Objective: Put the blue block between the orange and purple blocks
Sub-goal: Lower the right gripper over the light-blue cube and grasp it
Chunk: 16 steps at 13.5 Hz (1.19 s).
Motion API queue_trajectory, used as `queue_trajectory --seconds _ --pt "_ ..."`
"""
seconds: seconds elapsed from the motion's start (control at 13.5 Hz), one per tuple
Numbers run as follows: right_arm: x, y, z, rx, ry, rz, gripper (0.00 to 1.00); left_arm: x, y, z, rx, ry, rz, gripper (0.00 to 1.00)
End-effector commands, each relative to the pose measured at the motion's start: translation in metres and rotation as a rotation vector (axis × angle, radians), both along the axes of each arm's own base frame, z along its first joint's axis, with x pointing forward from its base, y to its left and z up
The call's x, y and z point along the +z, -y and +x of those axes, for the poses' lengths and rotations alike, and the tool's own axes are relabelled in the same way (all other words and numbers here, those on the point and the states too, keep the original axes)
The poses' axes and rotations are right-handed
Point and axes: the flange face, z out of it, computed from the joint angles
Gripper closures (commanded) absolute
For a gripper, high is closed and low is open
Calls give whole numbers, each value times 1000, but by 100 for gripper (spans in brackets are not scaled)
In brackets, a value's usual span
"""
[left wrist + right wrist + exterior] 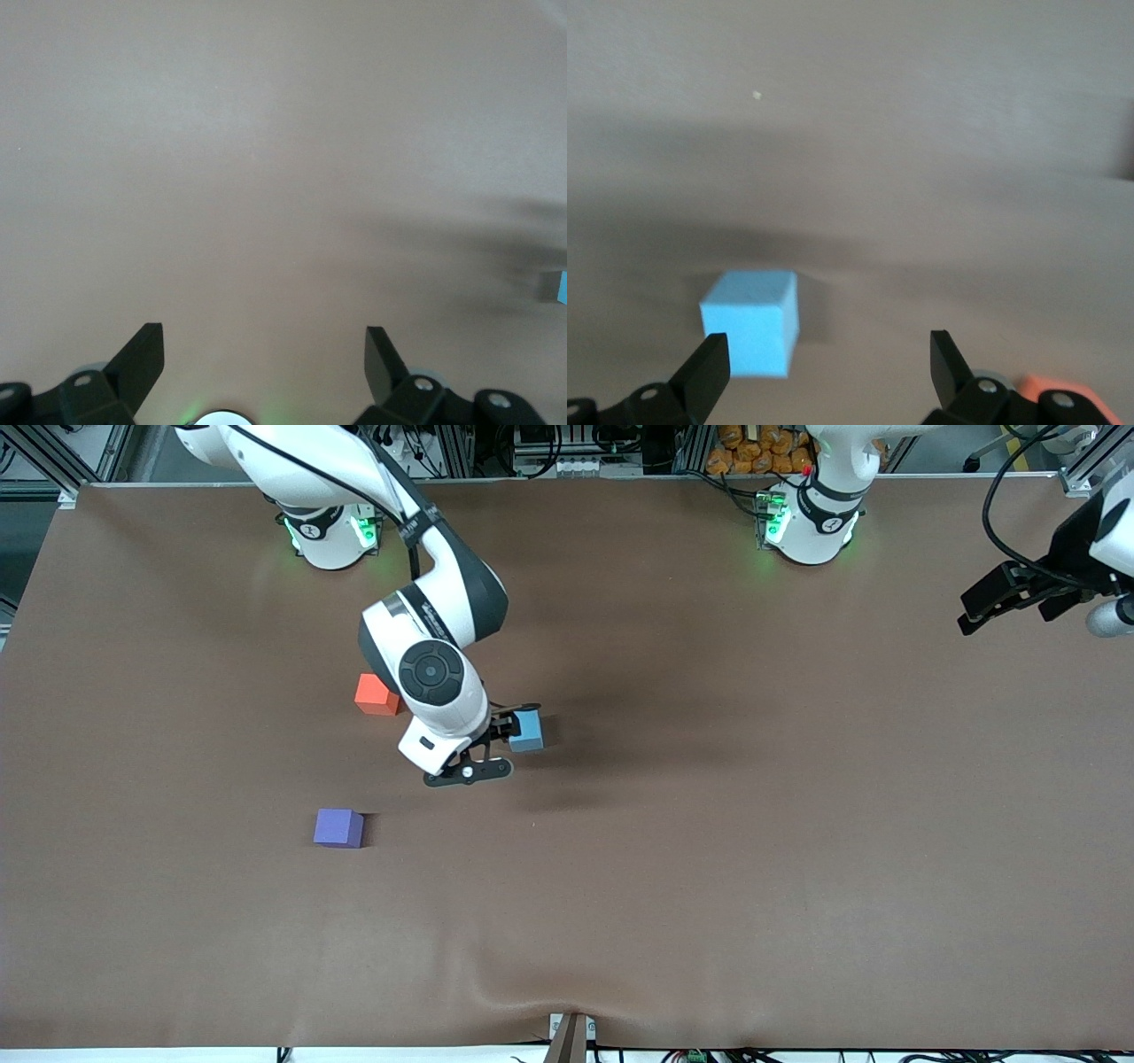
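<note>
Blue block (528, 731) sits unheld beside the right gripper (485, 744), jaws wide; left gripper (1001, 607) waits, jaws wide, empty.

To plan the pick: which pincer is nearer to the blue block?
Right. The right pincer hangs open beside the blue block; the left pincer waits open at the table's edge.

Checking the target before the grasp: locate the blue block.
The blue block sits on the table beside the open right gripper, nearer the front camera than the orange block.

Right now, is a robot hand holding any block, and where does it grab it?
Nothing is held. The right end effector is open by the blue block; the left end effector waits open.
</note>
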Motion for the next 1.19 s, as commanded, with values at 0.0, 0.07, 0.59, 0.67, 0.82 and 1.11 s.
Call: queue_trajectory --seconds 0.0,0.07,0.59,0.67,0.82,1.11 --pt "-31 -12 -25 15 46 50 0 -11 1 4 -22 -15 -5 0" --pt "-38 -15 -27 17 47 51 0 -11 -1 4 -20 -15 -5 0" --pt "-70 -53 -63 60 15 21 0 0 -12 -4 -7 -28 7 0" --pt "-80 -55 -65 42 11 16 0 0 -12 -4 -5 -38 7 0" --pt "-91 -57 -67 39 15 15 0 -2 -7 -5 -14 -42 8 0" --pt "-97 -53 -66 35 3 1 100 -5 3 -3 -30 -42 -11 0"
